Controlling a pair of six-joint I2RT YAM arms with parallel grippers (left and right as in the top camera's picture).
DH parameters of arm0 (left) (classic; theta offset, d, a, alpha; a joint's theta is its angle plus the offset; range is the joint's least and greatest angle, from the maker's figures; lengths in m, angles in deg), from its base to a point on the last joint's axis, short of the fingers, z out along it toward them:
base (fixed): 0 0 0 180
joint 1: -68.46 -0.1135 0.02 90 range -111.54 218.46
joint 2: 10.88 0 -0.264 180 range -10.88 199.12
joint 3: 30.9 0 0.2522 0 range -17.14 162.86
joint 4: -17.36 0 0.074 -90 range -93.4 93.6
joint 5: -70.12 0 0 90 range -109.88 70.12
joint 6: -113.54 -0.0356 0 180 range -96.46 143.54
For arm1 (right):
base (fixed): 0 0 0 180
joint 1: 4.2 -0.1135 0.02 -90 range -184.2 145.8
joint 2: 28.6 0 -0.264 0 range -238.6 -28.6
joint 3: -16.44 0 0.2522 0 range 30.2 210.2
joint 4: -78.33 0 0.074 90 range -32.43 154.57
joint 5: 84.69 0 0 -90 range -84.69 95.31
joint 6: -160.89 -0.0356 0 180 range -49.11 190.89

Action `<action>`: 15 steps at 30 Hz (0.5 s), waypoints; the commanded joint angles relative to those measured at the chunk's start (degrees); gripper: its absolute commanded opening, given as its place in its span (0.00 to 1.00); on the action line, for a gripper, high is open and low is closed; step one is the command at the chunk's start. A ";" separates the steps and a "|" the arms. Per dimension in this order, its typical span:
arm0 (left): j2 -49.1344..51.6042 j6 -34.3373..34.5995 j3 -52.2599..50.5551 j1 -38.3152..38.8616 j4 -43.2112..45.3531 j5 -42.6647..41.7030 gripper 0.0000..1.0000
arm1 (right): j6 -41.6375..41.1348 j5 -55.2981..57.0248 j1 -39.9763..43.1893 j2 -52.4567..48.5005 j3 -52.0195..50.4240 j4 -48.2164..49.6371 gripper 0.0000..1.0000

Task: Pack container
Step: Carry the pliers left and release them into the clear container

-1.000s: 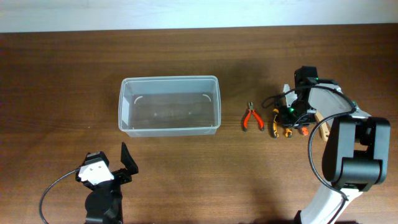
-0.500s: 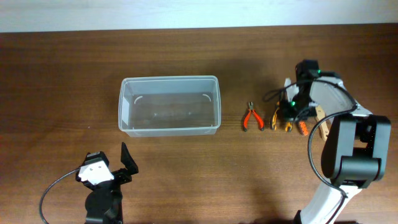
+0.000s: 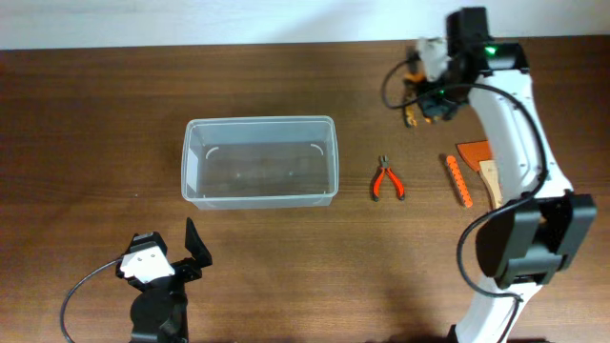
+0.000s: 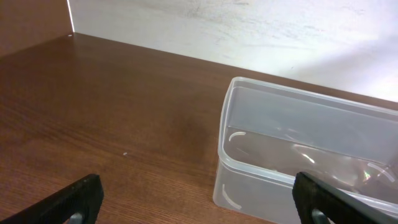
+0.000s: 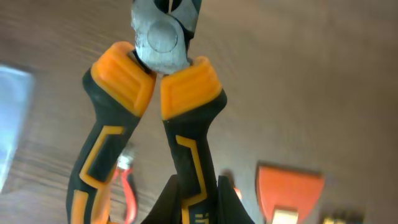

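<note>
The container (image 3: 259, 162) is a clear plastic bin standing empty at the table's middle left; it also shows in the left wrist view (image 4: 311, 155). My right gripper (image 3: 431, 93) is raised at the far right and is shut on one handle of the black-and-orange pliers (image 5: 149, 93), which hang from it above the table. My left gripper (image 3: 191, 250) is open and empty near the front edge, in front of the container's left end.
Small red pliers (image 3: 386, 179) lie right of the container. An orange-handled tool (image 3: 458, 179) and an orange scraper with a wooden handle (image 3: 481, 162) lie further right. The back edge meets a white wall.
My right gripper has lifted the black-and-orange pliers off the table and carried them toward the back. The orange-handled tool and the scraper now lie uncovered. The left arm has not moved.
</note>
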 commanded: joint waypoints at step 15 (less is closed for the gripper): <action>-0.26 -0.50 -0.20 0.17 -0.09 0.20 0.99 | 23.23 -9.25 -23.63 0.68 3.32 -0.37 0.04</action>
